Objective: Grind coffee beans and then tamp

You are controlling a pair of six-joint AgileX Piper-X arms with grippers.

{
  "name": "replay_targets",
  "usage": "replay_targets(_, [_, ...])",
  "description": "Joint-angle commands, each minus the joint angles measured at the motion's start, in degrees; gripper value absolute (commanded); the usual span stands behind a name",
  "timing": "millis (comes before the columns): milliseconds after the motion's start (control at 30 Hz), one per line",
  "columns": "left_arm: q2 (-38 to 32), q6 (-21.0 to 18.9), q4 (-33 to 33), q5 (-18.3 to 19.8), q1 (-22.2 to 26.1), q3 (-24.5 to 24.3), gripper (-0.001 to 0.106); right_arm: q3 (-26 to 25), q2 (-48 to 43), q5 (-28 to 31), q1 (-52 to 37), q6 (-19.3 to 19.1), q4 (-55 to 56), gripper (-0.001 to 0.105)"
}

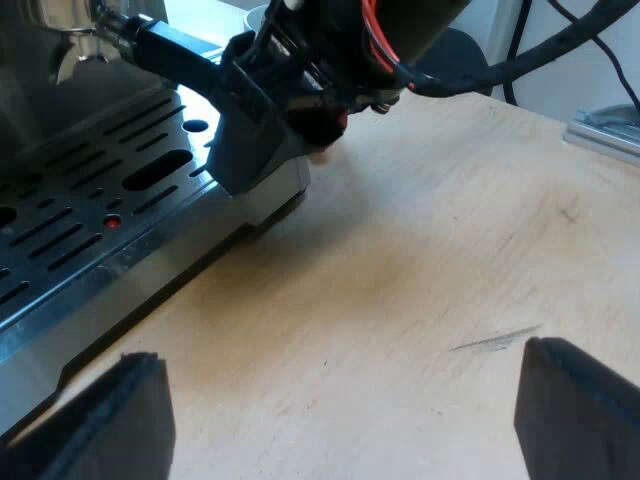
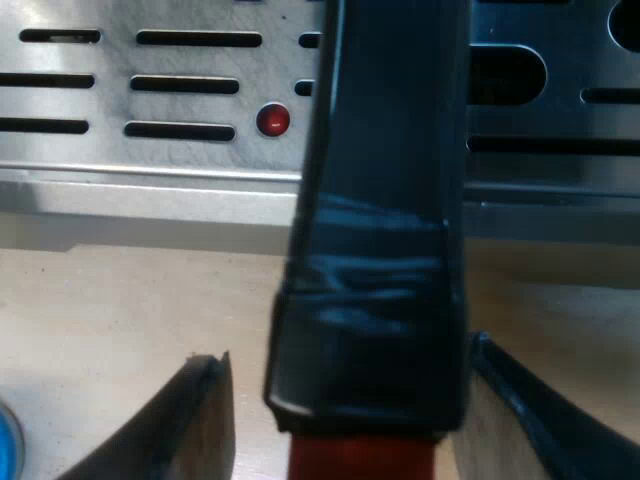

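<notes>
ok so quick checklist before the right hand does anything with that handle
1. Dark handle with a red end sits between the right hand fingers: ok
2. Right hand closed firmly on the handle: not ok, a gap shows beside one finger
3. Metal holder fully locked at the machine's front: cannot tell
4. Left hand open and empty: ok
5. Left hand off the slotted metal drip tray, over the wooden table: ok
6. Ground coffee in the holder: cannot tell
</notes>
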Motion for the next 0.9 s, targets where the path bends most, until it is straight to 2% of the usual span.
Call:
replay_targets(33, [-0.42, -0.52, -0.10, 0.60, -0.31, -0.08, 0.071, -0.35, -0.07, 0.14, -0.28, -0.11, -0.38, 0.051])
replay_targets(233, [-0.42, -0.52, -0.10, 0.60, -0.31, -0.08, 0.071, -0.35, -0.07, -0.13, -0.28, 0.50, -0.21, 0.051])
replay_targets(367, [-0.42, -0.52, -0.10, 0.60, -0.31, -0.08, 0.071, -0.35, -0.07, -0.77, -0.28, 4.69, 1.67, 0.046])
replay_targets(900, [-0.42, -0.52, -0.10, 0.60, -0.31, -0.08, 0.071, -0.35, -0.07, -0.76, -0.28, 4.67, 3.61, 0.043])
